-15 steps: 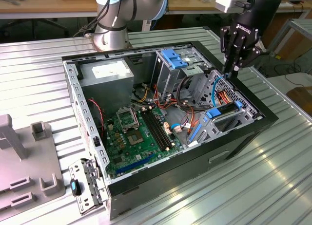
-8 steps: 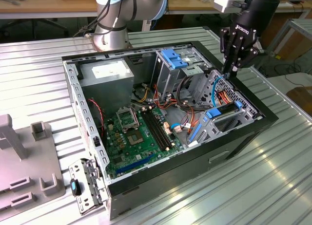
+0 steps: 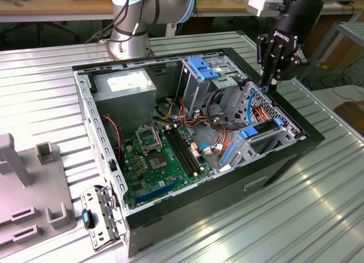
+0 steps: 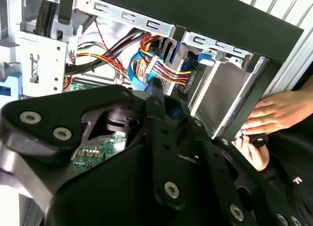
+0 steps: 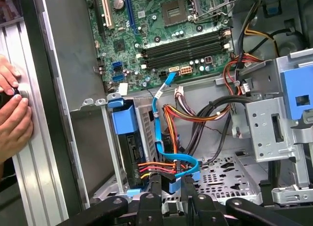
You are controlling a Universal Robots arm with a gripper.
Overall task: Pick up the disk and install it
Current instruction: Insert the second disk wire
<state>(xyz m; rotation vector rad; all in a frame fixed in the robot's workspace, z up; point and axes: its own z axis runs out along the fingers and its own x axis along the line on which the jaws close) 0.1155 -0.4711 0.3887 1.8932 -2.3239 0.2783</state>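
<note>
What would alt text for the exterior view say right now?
The gripper hangs over the drive cage at the exterior view's right of an open computer case, just above the disk in its blue carrier. The motherboard lies exposed on the case floor.

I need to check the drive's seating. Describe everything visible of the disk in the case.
The disk is a flat dark drive in a bright blue plastic carrier with a tab at one end. It stands on edge in the metal drive cage at the exterior view's right end of the open computer case. Red, orange and yellow wires and a thin blue cable lead to its end. The gripper hangs just above the cage, apart from the disk.
</note>
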